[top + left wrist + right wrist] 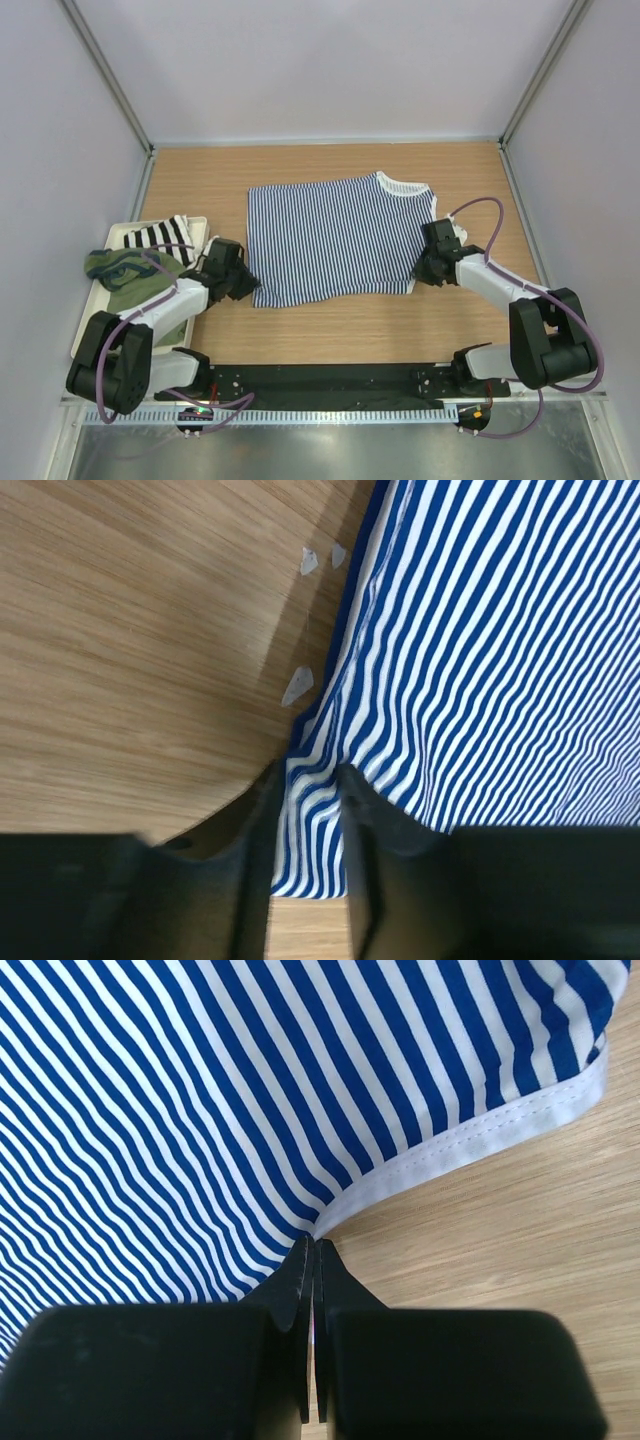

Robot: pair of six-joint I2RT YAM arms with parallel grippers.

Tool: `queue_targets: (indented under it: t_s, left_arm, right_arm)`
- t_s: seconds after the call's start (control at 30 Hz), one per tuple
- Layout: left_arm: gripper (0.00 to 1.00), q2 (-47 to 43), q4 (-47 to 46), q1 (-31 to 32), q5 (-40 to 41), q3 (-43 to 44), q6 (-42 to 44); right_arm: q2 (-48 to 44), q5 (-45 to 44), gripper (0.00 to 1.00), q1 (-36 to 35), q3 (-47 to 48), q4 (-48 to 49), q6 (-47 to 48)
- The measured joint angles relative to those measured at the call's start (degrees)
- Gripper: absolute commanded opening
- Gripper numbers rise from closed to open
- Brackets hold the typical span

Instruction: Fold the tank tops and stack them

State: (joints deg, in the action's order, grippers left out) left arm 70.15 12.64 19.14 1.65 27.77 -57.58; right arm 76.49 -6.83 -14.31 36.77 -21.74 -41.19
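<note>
The navy-and-white striped tank top [330, 235] lies spread flat on the wooden table. My left gripper [248, 285] is at its near left corner. In the left wrist view the jaws [310, 775] stand astride that corner of the striped cloth [480, 660], a gap still between them and puckered fabric filling it. My right gripper [418, 268] is at the top's right edge. In the right wrist view its fingers [315, 1240] are pressed together on the white trim [480, 1130] of the striped cloth [200, 1110]. The olive green tank top [125, 272] lies crumpled in the tray.
A white tray [200, 222] stands at the table's left edge, holding the olive top and a black-and-white striped cloth [155, 235]. Grey walls close in the table on the left, back and right. A black rail [330, 380] with the arm bases runs along the near edge.
</note>
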Motion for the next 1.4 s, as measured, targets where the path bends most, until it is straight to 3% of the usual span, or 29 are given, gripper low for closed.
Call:
queue_targets:
  t_s: [0.07,0.77,0.83,0.87,0.93,0.97,1.03,1.23,1.4]
  left_arm:
    - [0.17,0.81,-0.2,0.0,0.39,0.22,0.48]
    - [0.13,-5.05,4.81,0.04,6.97,2.86,2.97]
    - [0.21,-4.83,4.79,0.04,7.3,3.13,3.15]
    - [0.28,-4.55,4.79,0.04,7.37,3.21,3.52]
    - [0.33,-3.61,4.98,0.04,7.32,3.43,4.11]
    - [0.34,-3.04,5.14,0.04,7.23,3.61,4.15]
    - [0.34,-2.49,5.27,0.04,6.95,3.72,4.24]
    - [0.36,-4.09,7.37,0.94,5.55,3.58,4.02]
    - [0.38,-12.76,12.57,3.39,4.7,2.73,3.63]
  right_arm:
    - [0.0,-0.04,0.01,-0.02,0.04,0.0,0.04]
    - [-0.15,-2.29,0.01,-0.02,4.66,-0.63,0.55]
    - [0.11,-2.36,0.07,-0.02,5.09,-0.59,0.55]
    - [0.48,-2.43,0.17,0.0,5.25,-0.57,0.55]
    - [1.51,-2.54,0.24,-0.02,5.51,-0.55,0.7]
    - [1.95,-2.51,0.34,-0.02,5.55,-0.57,0.9]
    - [2.32,-2.36,0.42,-0.02,5.55,-0.59,1.27]
    - [0.87,-0.72,0.52,-0.02,4.96,-0.42,2.29]
    - [-3.61,2.01,0.57,-1.22,2.56,-1.53,4.63]
